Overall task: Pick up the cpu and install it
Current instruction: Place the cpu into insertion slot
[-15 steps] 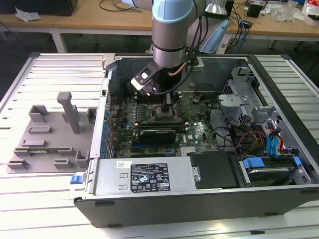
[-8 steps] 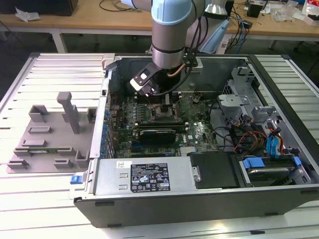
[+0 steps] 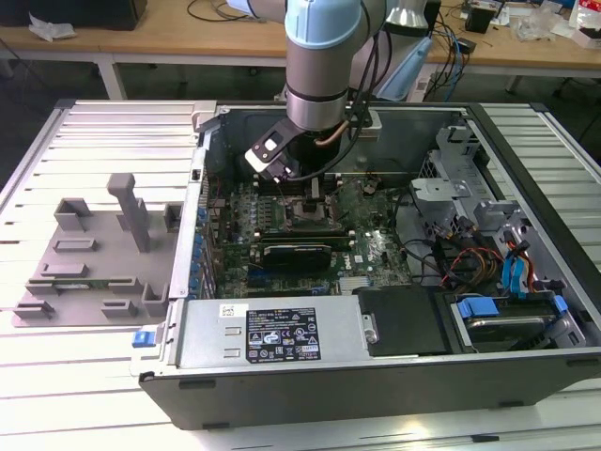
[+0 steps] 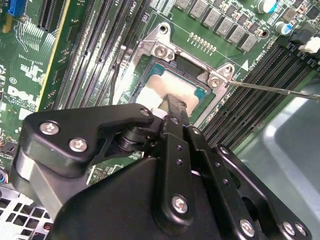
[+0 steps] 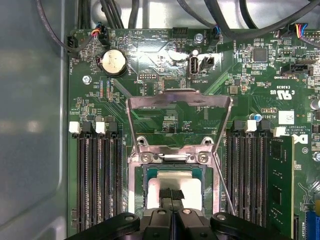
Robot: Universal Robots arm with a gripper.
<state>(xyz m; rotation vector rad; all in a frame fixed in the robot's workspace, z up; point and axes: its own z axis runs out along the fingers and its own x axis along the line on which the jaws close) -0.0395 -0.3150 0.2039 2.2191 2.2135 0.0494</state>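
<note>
Second wrist view: gripper (image 4: 173,102), fingers pinched together, gripping nothing, tips right over the cpu (image 4: 159,92) lying in the open socket (image 4: 216,80). Could skew it and damage contacts if pressed off-centre.

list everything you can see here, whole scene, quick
computer case: one, grey and black, open, lying on the slatted table
circuit board: one, green, inside the case
socket frame: one, silver, on the board
cpu: one, silver, lying in the socket frame
memory slots: several, black, on both sides of the socket frame
coin battery: one, silver, on the board
tray: one, grey, on the table at the exterior view's left
arm: one, silver and pale blue, above the case
gripper: one, black, fingers together over the cpu
</note>
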